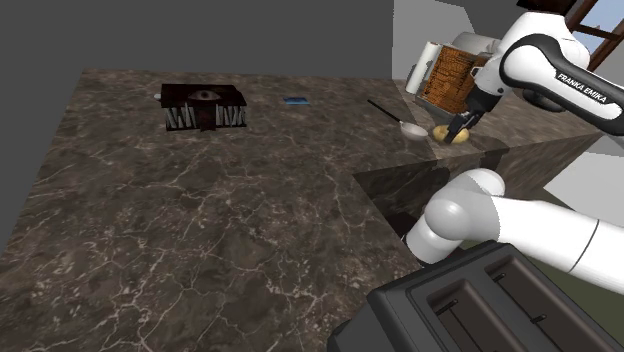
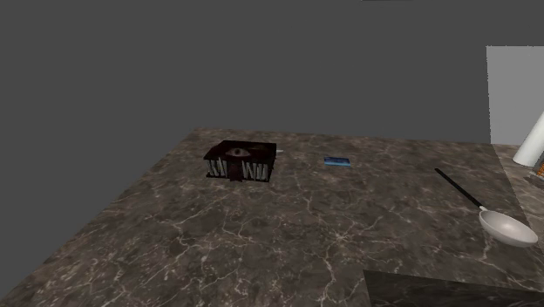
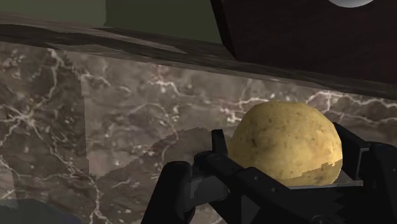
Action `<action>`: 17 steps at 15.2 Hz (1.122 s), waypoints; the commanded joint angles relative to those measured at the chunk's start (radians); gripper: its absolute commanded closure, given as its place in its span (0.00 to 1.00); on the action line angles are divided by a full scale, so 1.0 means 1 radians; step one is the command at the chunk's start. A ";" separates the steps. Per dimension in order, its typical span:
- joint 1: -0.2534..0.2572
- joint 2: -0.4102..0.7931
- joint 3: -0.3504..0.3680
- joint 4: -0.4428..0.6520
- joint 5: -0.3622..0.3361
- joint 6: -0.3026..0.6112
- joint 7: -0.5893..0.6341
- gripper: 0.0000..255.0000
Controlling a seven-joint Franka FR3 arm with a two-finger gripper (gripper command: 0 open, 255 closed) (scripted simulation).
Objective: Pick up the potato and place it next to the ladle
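Potato [image 3: 286, 141] sits between the two black fingers of the tool [image 3: 285, 167], which close narrowly against its flanks, so it looks gripped, low over the dark marbled bench [image 1: 200, 230]. Whether it has left the surface I cannot tell. In the shoulder view it lies near the bench's far right edge, with the ladle [image 1: 408, 126] just to its left, the pale bowl towards the potato and the thin handle running away up and left. The step in hand is the carry, and it looks like a short one. It would be done well by lifting only enough to clear the bench, keeping the squeeze steady on the rounded skin so it does not roll out, moving across towards the bowl without knocking it, and setting down flat before letting go. By count: one potato, one ladle, one dark box [image 1: 203, 106] with pale stripes at its front, one small blue item [image 1: 295, 100], and one white roll [image 2: 531, 138] at the back.
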 commanded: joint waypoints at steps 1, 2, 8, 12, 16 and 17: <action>-0.008 -0.010 -0.015 -0.029 -0.015 0.019 0.003 1.00; -0.008 -0.010 -0.015 -0.029 -0.015 0.019 0.003 1.00; -0.008 -0.010 -0.015 -0.029 -0.015 0.019 0.003 1.00; -0.008 -0.010 -0.015 -0.029 -0.015 0.019 0.003 0.00; 0.008 0.009 0.025 0.035 0.023 -0.028 -0.001 0.00; 0.016 0.020 0.043 0.069 0.040 -0.051 -0.004 0.00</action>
